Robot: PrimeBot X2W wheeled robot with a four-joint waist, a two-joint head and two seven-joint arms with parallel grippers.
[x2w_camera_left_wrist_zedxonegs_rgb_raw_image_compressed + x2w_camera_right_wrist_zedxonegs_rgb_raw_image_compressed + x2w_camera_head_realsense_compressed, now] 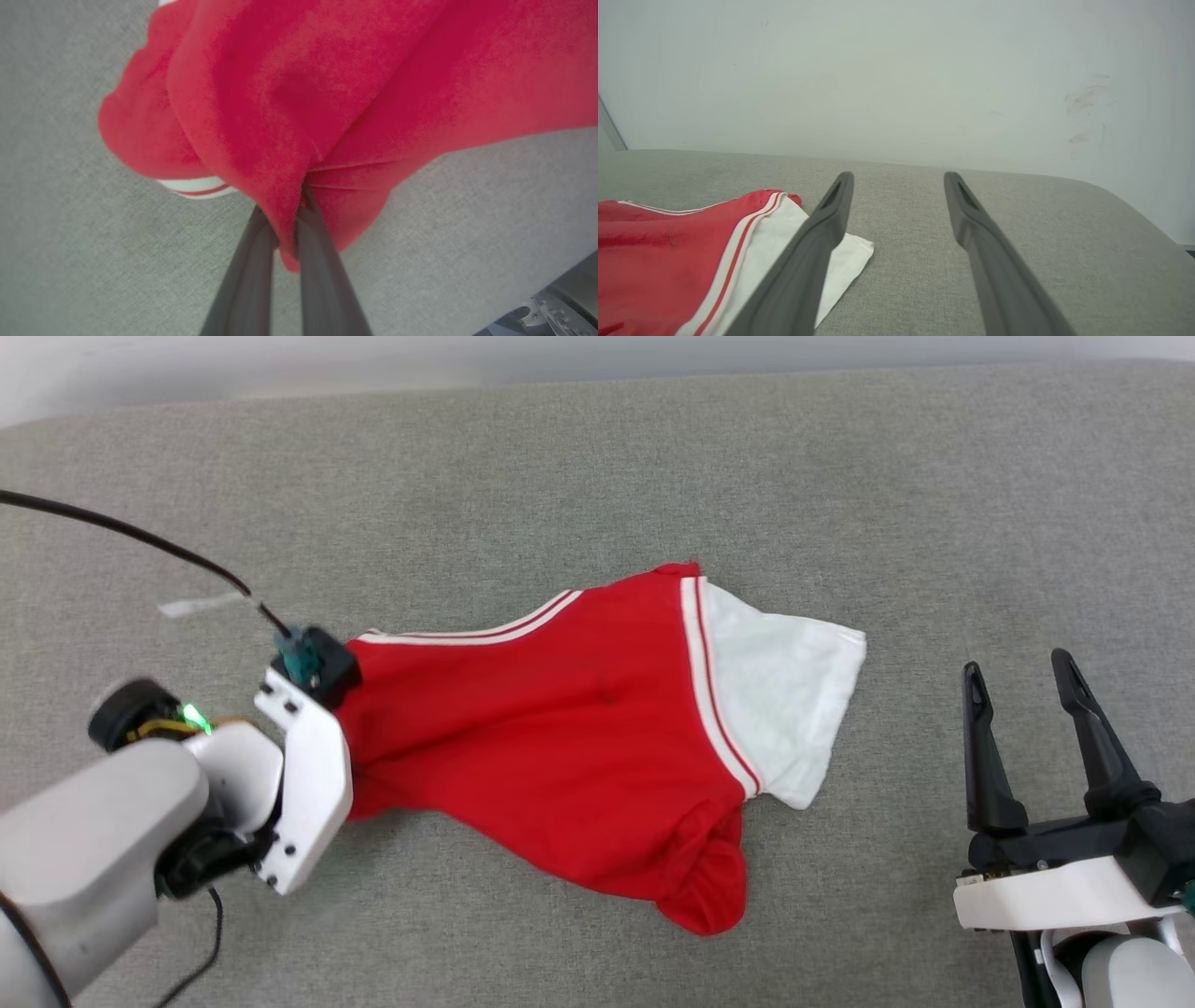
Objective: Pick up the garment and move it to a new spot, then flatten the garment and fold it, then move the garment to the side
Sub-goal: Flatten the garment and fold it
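Fingers (322,280) of the left gripper (294,210) are clamped together on a bunched red fold of the garment (579,728), with cloth spilling past both sides of them. From that pinch, on the left part of the grey padded surface (597,457), the shirt stretches across the middle. Its white sleeve (784,709) lies flat toward the right, and a rolled hem lies toward the near edge. The right gripper (1018,665) stands wide open and empty at the near right, apart from the sleeve. This looks like the pick-and-move step: raise the pinch until the trailing cloth hangs free, or it will probably drag and roll further. No brand, label or writing is readable.
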